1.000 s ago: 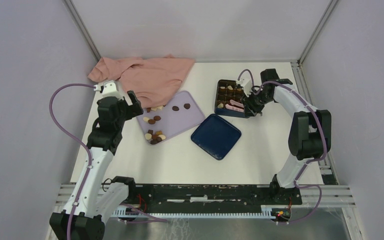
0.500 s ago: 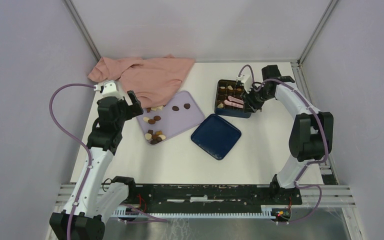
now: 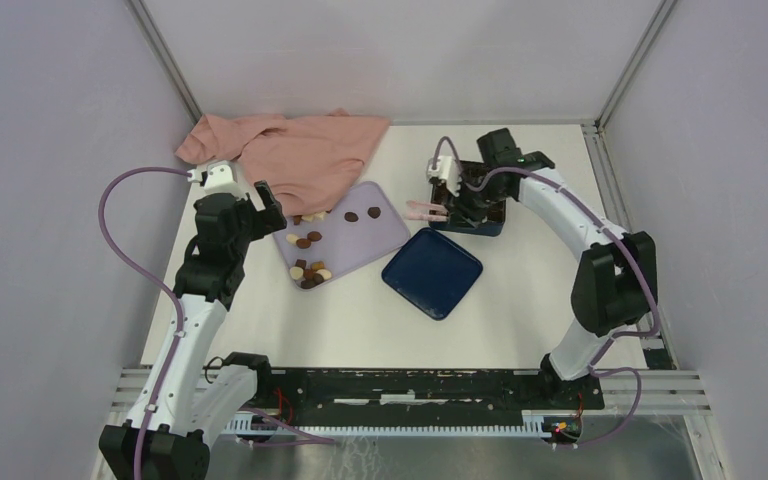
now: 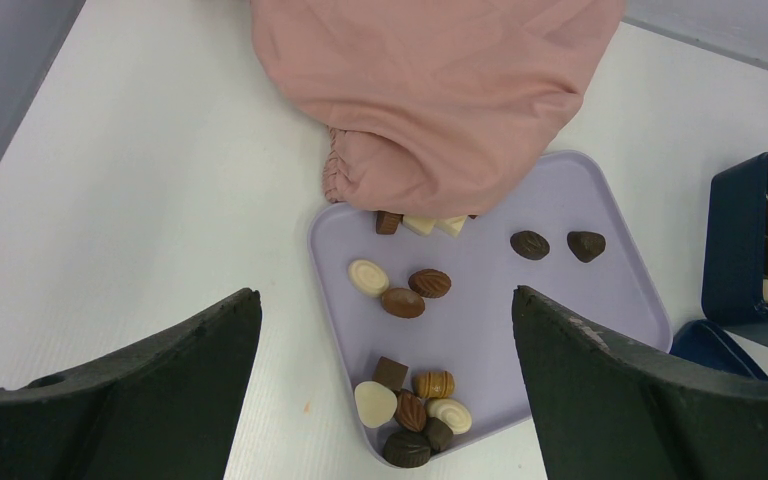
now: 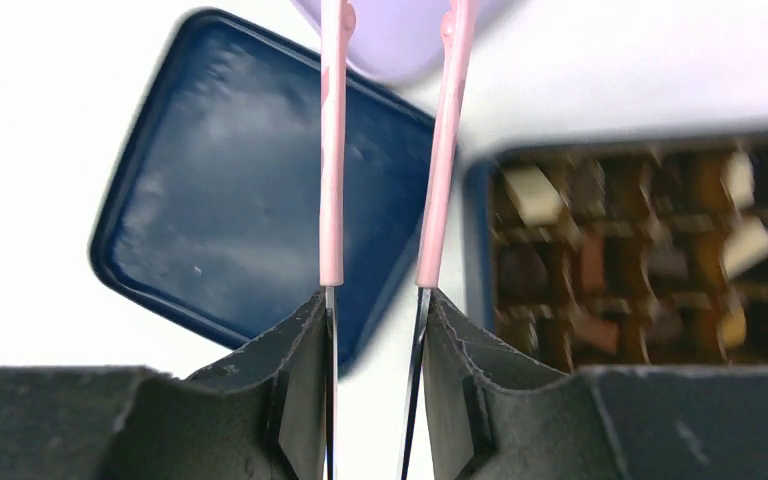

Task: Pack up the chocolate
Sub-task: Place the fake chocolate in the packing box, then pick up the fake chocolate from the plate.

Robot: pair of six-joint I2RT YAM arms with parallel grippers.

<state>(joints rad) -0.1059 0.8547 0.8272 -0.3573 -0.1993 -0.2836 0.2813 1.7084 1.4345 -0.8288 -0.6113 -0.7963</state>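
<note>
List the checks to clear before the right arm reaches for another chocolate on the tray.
1. Tongs held: ok. The right gripper is shut on the pink tongs.
2. Tong tips empty: cannot tell. They run off the top of the right wrist view.
3. Pieces to pick: ok. The chocolate lies loose on the lilac tray.
4. Tray unobstructed: not ok. The pink cloth overlaps its far edge and part-covers some pieces.
5. Box ready: ok. The blue box is open, and its lid lies flat beside it.
6. Left gripper clear of the approach: cannot tell. It hangs open near the tray.
</note>
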